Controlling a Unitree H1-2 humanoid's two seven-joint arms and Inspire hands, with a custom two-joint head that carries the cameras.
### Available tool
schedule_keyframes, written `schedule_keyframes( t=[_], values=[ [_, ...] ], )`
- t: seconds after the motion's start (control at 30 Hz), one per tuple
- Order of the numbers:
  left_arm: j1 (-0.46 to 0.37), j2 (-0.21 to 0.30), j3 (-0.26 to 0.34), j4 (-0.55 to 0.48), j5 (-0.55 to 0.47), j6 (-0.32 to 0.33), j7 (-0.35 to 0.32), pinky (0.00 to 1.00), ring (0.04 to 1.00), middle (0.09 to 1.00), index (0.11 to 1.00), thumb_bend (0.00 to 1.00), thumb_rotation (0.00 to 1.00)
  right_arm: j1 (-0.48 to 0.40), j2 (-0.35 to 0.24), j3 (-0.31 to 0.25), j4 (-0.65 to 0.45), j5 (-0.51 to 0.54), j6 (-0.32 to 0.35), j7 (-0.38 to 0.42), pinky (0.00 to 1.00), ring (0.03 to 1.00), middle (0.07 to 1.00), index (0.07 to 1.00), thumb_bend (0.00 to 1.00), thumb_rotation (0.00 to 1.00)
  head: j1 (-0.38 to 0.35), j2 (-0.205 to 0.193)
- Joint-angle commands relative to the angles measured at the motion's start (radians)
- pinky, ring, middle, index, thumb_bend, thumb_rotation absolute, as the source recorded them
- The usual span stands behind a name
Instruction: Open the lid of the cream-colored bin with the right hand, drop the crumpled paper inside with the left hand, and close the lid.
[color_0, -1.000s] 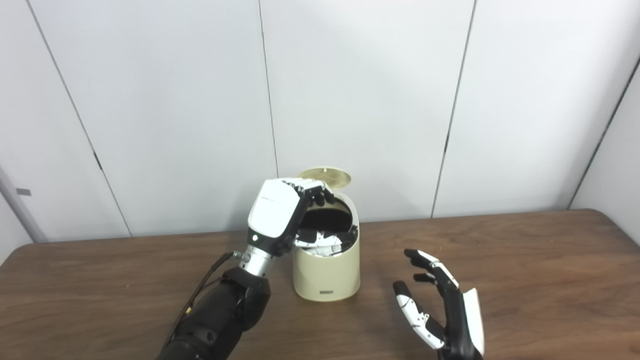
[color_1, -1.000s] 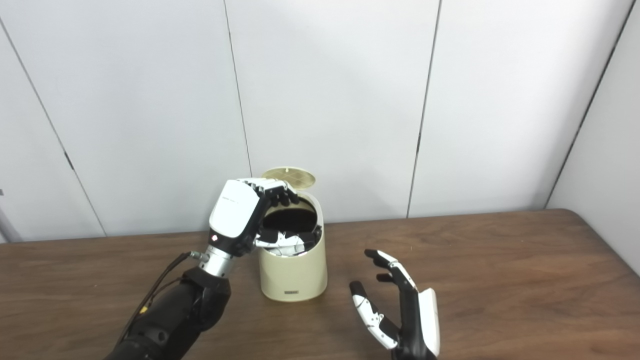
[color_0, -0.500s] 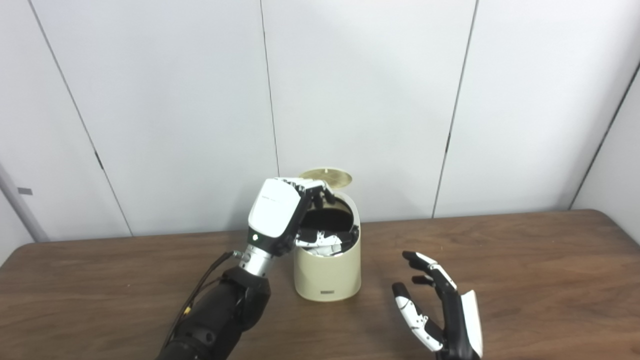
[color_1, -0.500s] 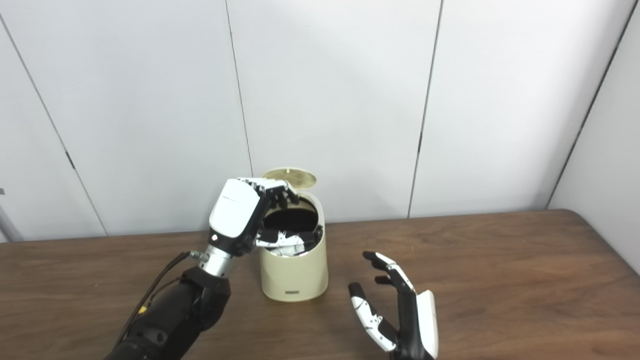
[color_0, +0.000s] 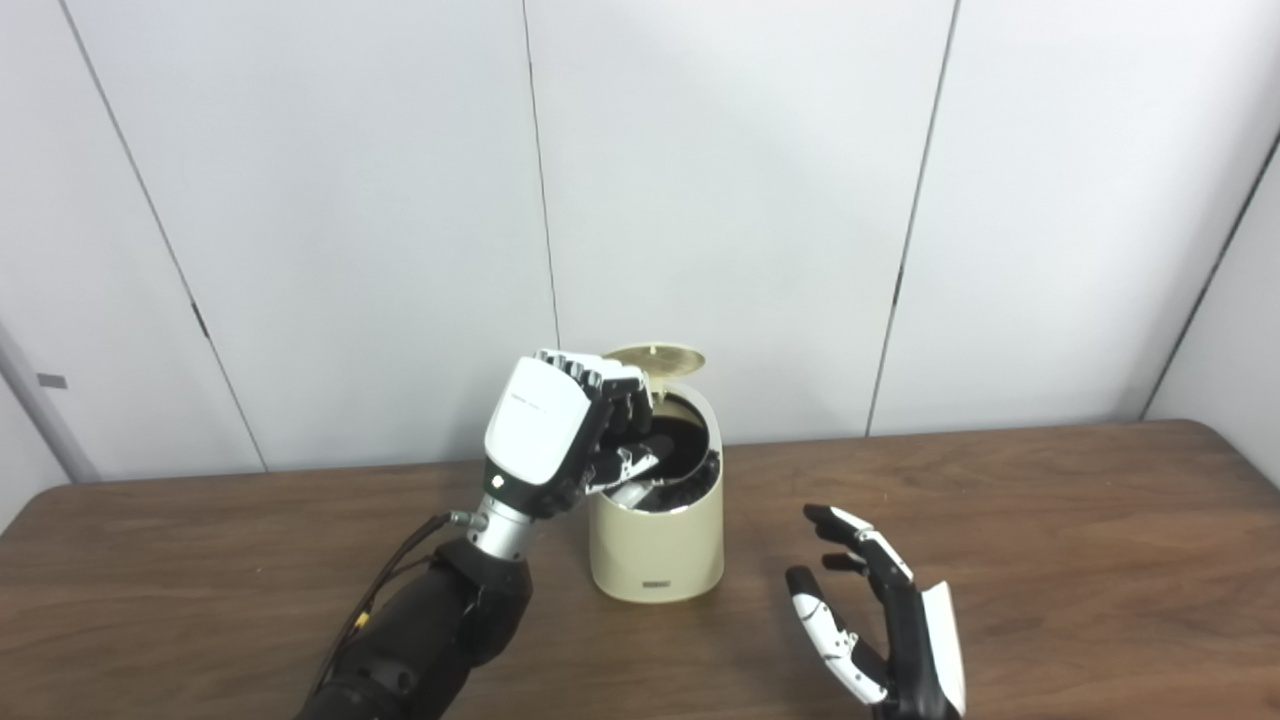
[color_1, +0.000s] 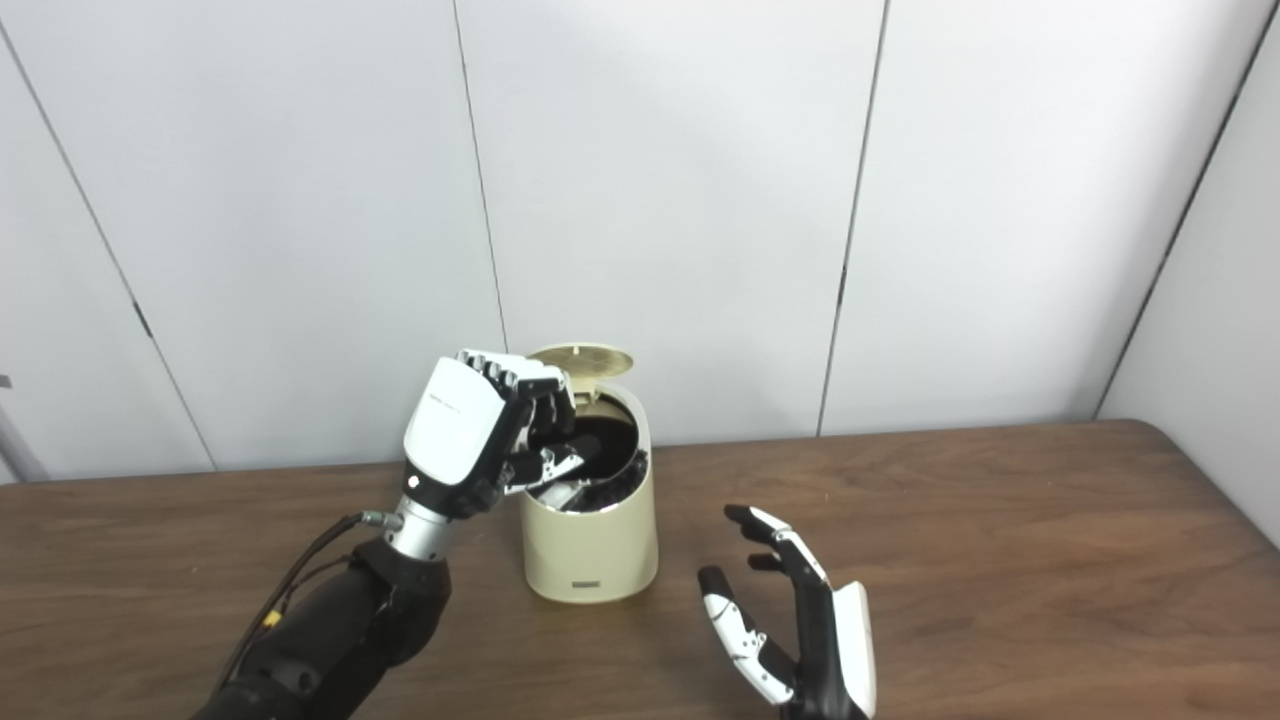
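Bin (color_0: 656, 545) stands upright on the tabletop (color_0: 1050, 540), nearer the far edge than the near one, left of centre. Lid (color_0: 655, 359) is up, hinged at the bin's far side, underside facing forward. Interior is dark; some black and white shapes show near the rim, can't tell if that is paper or just the fingers.

Left hand (color_0: 560, 435) sits at the bin's left rim, back of hand facing the camera, fingers (color_0: 628, 400) curled in over the opening. Whether it grips anything can't be told, the palm side is hidden. Forearm (color_0: 440, 620) comes up from the near edge, cable running along it.

Right hand (color_0: 885, 630) is to the right of the bin, apart from it, close to the near edge. Palm faces left, fingers spread and pointing toward the far edge, nothing in it. Whether it rests on the tabletop can't be told.
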Motion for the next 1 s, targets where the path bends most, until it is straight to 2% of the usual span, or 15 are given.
schedule_keyframes(
  t=[0.0,0.13,0.17,0.23,0.33,0.5,0.63,0.8,0.97],
  values=[
    [-0.014,0.02,0.021,-0.053,-0.021,-0.009,0.015,0.1,0.139,0.209,0.255,0.68,0.0,0.075,-0.007,0.002,0.048,-0.001,-0.026,0.001,0.66,0.762,0.771,0.742,0.22,0.6,0.003,0.001],
    [0.034,0.046,0.051,-0.149,-0.044,-0.009,0.01,0.11,0.151,0.22,0.253,0.68,0.0,0.074,-0.011,-0.001,0.047,-0.001,-0.03,-0.001,0.66,0.757,0.766,0.736,0.22,0.6,0.006,0.001],
    [0.047,0.054,0.057,-0.173,-0.049,-0.009,0.004,0.11,0.152,0.225,0.381,0.58,0.03,0.074,-0.013,-0.002,0.047,-0.002,-0.029,-0.001,0.66,0.756,0.764,0.735,0.22,0.6,0.007,0.0],
    [0.078,0.071,0.077,-0.226,-0.061,-0.009,-0.017,0.1,0.149,0.227,0.452,0.53,0.04,0.075,-0.016,-0.003,0.045,0.0,-0.029,0.002,0.66,0.755,0.763,0.735,0.21,0.59,0.011,0.001],
    [0.116,0.081,0.111,-0.284,-0.08,-0.009,-0.029,0.1,0.149,0.23,0.468,0.51,0.05,0.074,-0.023,-0.007,0.046,0.008,-0.034,0.005,0.66,0.756,0.764,0.737,0.21,0.58,0.021,0.001],
    [0.204,0.098,0.196,-0.408,-0.231,-0.009,-0.067,0.12,0.165,0.237,0.471,0.51,0.05,0.074,-0.035,-0.014,0.048,0.027,-0.034,0.014,0.67,0.763,0.77,0.742,0.22,0.62,0.031,0.0],
    [0.288,0.106,0.285,-0.499,-0.336,-0.009,-0.146,0.12,0.161,0.232,0.471,0.51,0.05,0.073,-0.043,-0.019,0.045,0.036,-0.033,0.021,0.67,0.765,0.774,0.743,0.22,0.62,0.04,0.001],
    [0.407,0.095,0.413,-0.588,-0.441,0.003,-0.281,0.08,0.123,0.192,0.472,0.51,0.05,0.071,-0.055,-0.028,0.046,0.039,-0.034,0.023,0.65,0.756,0.77,0.744,0.21,0.61,0.058,0.002],
    [0.513,0.088,0.492,-0.628,-0.558,-0.008,-0.396,0.07,0.113,0.183,0.472,0.51,0.04,0.07,-0.068,-0.041,0.045,0.051,-0.04,0.031,0.64,0.746,0.765,0.742,0.18,0.57,0.074,0.002]
  ],
)
